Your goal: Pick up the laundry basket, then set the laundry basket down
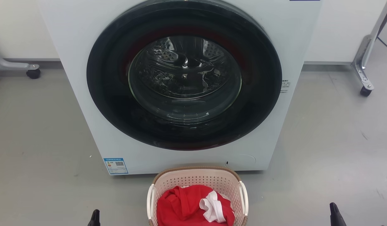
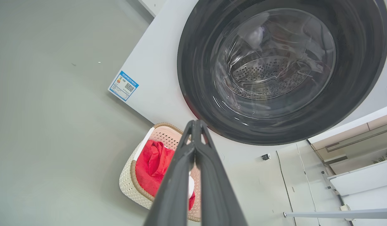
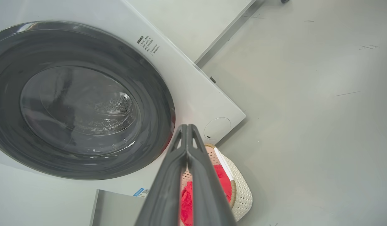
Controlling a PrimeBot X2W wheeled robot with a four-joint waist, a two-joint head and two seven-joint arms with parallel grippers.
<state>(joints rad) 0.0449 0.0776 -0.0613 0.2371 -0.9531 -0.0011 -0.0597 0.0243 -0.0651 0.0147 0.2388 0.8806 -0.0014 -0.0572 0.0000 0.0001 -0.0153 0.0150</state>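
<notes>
The laundry basket [image 1: 196, 180] is small, cream-pink with perforated walls, a brown woven rim and white side handles. It stands on the floor just in front of the washing machine, holding a red garment [image 1: 184, 207] with a white piece on it. The basket also shows in the left wrist view [image 2: 130, 183] and the right wrist view [image 3: 242, 191]. My left gripper [image 1: 95, 216] pokes up at the bottom left, well left of the basket, and my right gripper [image 1: 335, 213] at the bottom right, well clear of it. Both are shut and empty, fingers pressed together [image 2: 196, 125] [image 3: 187, 128].
A white front-loading washing machine [image 1: 83, 103] with a large dark round door [image 1: 184, 75] stands behind the basket. Grey floor [image 1: 331, 141] spreads on both sides. Metal frame legs on castors stand at the far left [image 1: 33, 72] and far right [image 1: 365, 91].
</notes>
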